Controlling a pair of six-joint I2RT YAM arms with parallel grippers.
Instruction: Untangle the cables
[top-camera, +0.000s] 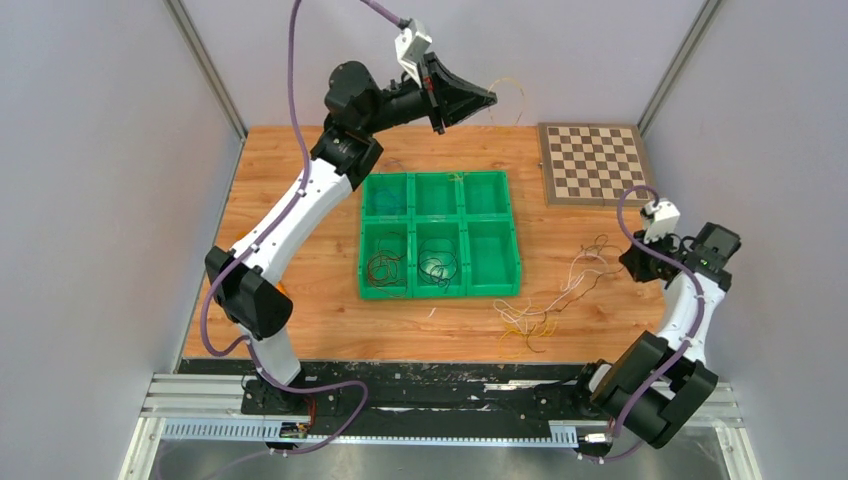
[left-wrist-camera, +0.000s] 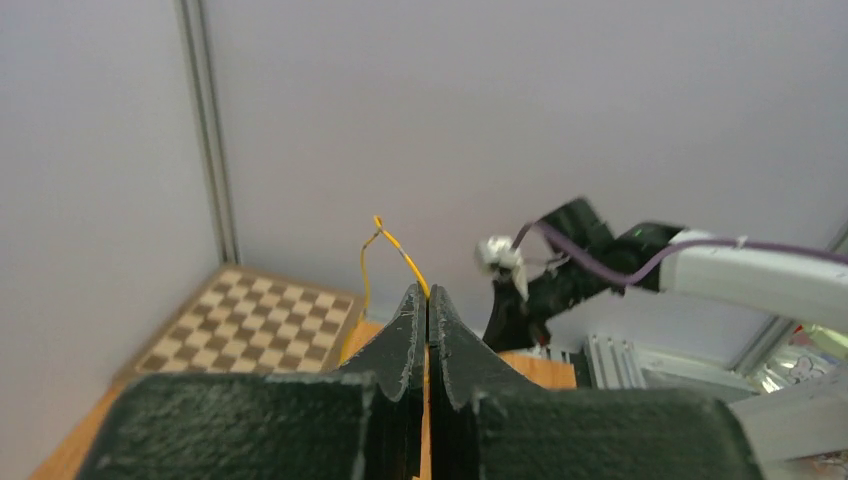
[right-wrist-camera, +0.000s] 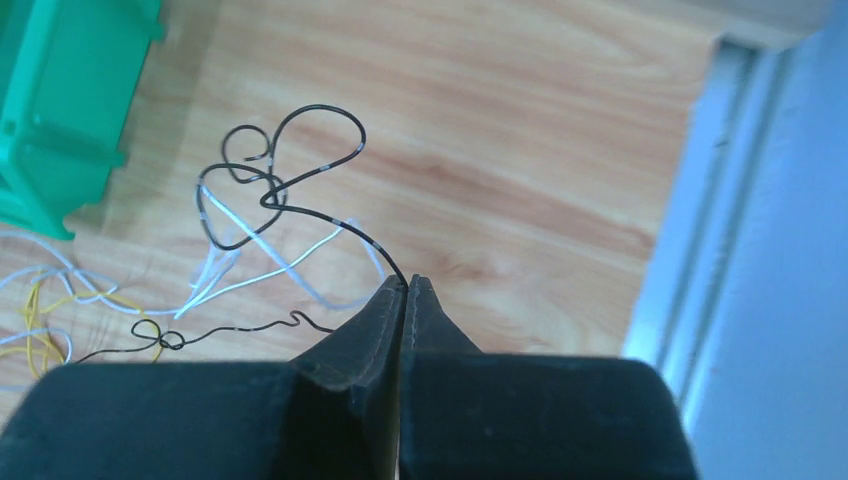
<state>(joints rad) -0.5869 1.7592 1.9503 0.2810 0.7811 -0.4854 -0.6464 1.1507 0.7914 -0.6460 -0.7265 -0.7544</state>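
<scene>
My left gripper (top-camera: 488, 98) is raised high over the table's back edge and is shut on a thin yellow cable (top-camera: 512, 92). In the left wrist view the cable (left-wrist-camera: 388, 240) arches up from the closed fingertips (left-wrist-camera: 428, 293). My right gripper (top-camera: 628, 262) is low over the right side of the table and is shut on a black cable (right-wrist-camera: 322, 108), which loops away from the tips (right-wrist-camera: 405, 283). White cables (right-wrist-camera: 262, 243) lie crossed under the black one. A loose tangle of yellow, white and dark cables (top-camera: 526, 322) lies on the wood in front of the tray.
A green six-compartment tray (top-camera: 510, 232) stands mid-table, with coiled cables in its near left (top-camera: 386, 264) and near middle (top-camera: 438, 266) compartments. A chessboard (top-camera: 592, 162) lies at the back right. Grey walls enclose the table on three sides.
</scene>
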